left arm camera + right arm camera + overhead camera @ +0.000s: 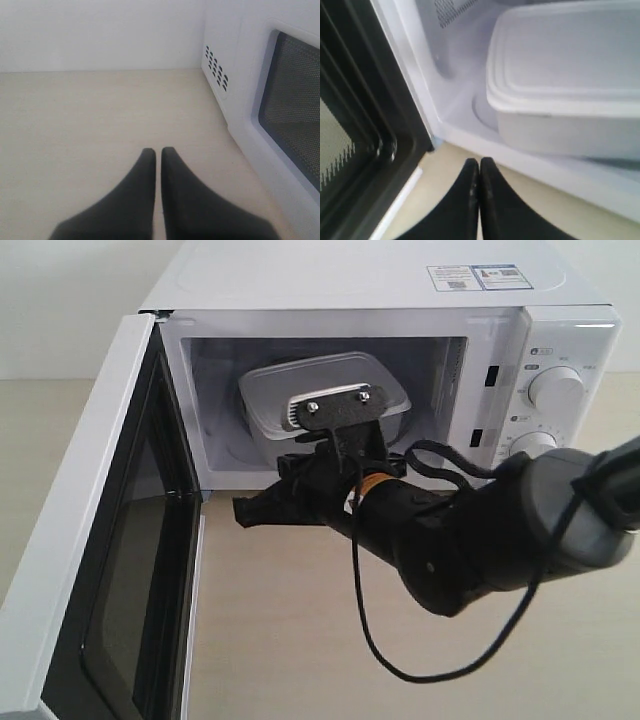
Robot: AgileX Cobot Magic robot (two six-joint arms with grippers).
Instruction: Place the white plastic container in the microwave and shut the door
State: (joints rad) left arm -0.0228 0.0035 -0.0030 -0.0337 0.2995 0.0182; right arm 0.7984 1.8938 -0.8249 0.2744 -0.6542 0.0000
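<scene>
- The right gripper (479, 161) has its two dark fingers pressed together with nothing between them.
- Just ahead of its fingertips, past the front sill of the cavity, the white plastic container (560, 75) sits inside the microwave (350, 280) with its lid on. It is apart from the gripper, not touched by it.
- The container rests on the turntable (482, 107), of which only a curved edge shows beneath it.
- The door (90, 540) stands wide open beside this gripper, on the left arm's side. Its dark inner frame is close by the fingers.
- The pale surface (290, 640) lies below the gripper.
- The left gripper (158, 150) is all but closed (only a thin slit parts the fingers) and holds nothing.
- It hangs over bare surface, with the door's outer face and meshed window off to one side ahead of it, near but apart.
</scene>
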